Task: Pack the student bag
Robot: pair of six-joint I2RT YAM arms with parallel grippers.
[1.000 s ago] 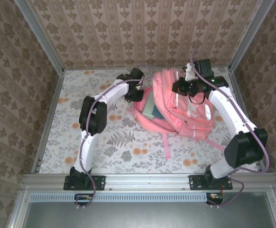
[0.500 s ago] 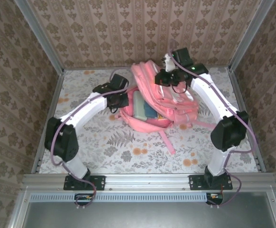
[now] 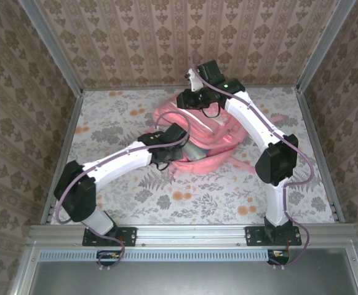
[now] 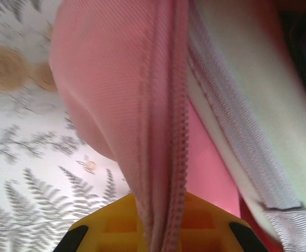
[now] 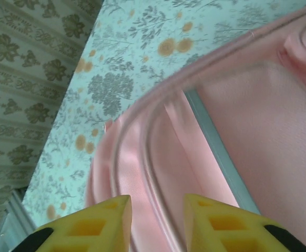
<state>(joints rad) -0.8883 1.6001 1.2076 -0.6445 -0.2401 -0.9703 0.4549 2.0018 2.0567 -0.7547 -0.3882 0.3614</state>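
Closure looks underway: left fingers (image 4: 116,231) pinch the zip edge of the student bag (image 4: 105,89); right fingers (image 5: 90,228), opening above its front panel, should close next.

Lab booth: aluminium frame (image 3: 52,46), wallpaper (image 3: 185,37)
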